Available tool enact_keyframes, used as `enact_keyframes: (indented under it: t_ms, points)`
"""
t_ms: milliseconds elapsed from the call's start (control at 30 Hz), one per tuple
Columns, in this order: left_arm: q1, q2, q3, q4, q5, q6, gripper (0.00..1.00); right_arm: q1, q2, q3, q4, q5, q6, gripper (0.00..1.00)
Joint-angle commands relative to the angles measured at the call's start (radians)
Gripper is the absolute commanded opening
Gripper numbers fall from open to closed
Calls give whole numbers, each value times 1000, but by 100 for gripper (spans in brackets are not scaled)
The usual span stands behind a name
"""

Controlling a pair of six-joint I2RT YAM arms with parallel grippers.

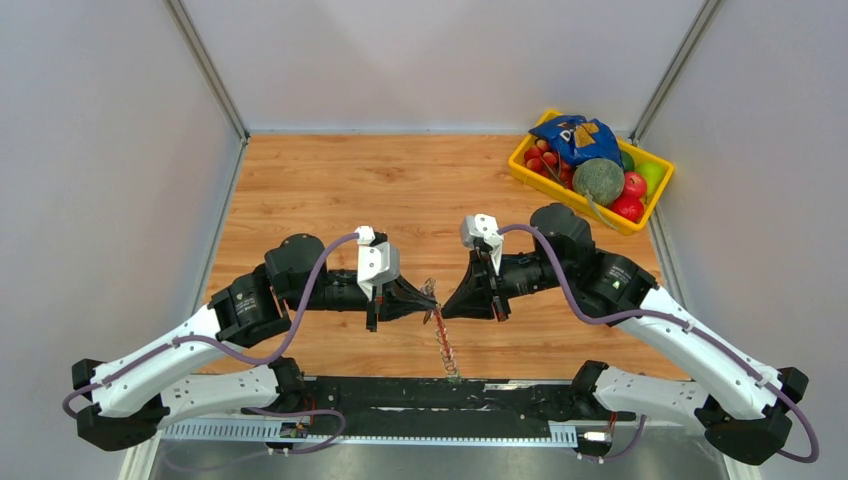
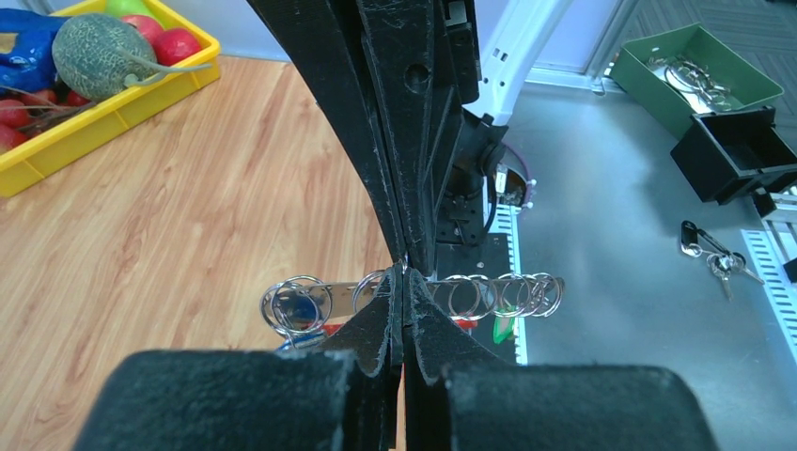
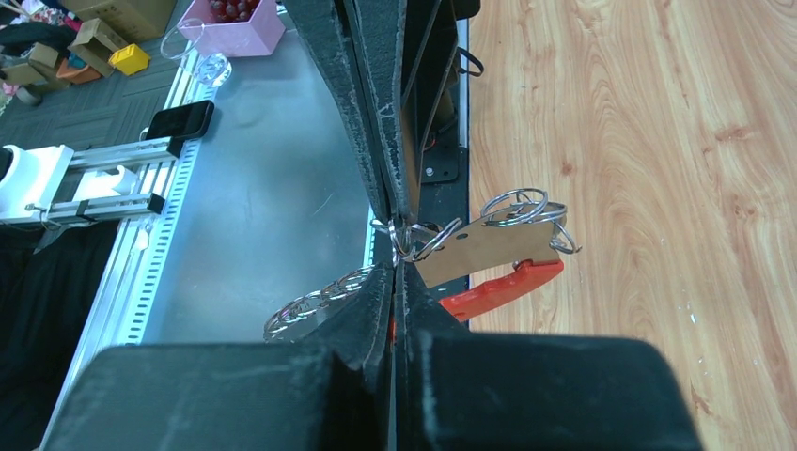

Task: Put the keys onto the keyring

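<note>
My two grippers meet tip to tip over the middle of the wooden table. The left gripper [image 1: 428, 297] and the right gripper [image 1: 447, 300] are both shut on the keyring [image 1: 437, 300], held above the table. Its long strap [image 1: 446, 350] hangs toward the near edge. In the left wrist view the strap [image 2: 338, 292] runs sideways behind my shut fingertips [image 2: 404, 272], strung with several silver rings, a green tip [image 2: 503, 325] below. A blue key head [image 2: 299, 310] shows through the leftmost rings. In the right wrist view the strap [image 3: 489, 249] and red strip [image 3: 503, 287] lie beyond my gripper [image 3: 395, 268]. The black-headed key is not visible on the strap.
A yellow basket [image 1: 560, 195] of fruit and a blue bag stands at the far right corner. Off the table, the metal bench holds a green bin [image 2: 700, 75] of rings, a black box [image 2: 733, 150], a loose key bunch [image 2: 714, 258], a pink box [image 3: 235, 23] and a phone [image 3: 179, 117].
</note>
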Motion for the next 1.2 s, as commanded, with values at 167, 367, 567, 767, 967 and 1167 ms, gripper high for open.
enact_keyframes:
  t_ms: [167, 367, 567, 767, 967, 1167]
  points:
    - [-5, -32, 13, 32, 35, 18, 0, 3, -48, 26, 82, 69, 49, 0]
    - [-5, -35, 12, 32, 42, 18, 0, 3, -62, 32, 92, 92, 71, 0]
    - [-5, -35, 6, 37, 47, 18, 0, 4, -73, 32, 127, 110, 96, 0]
    - [-5, -36, 2, 41, 48, 18, 0, 4, -112, 19, 195, 157, 123, 0]
    - [-5, -40, -7, 53, 56, 18, 0, 3, -138, 11, 236, 225, 156, 0]
    - [-5, -41, -13, 67, 61, 18, 0, 3, -152, -28, 273, 245, 176, 0]
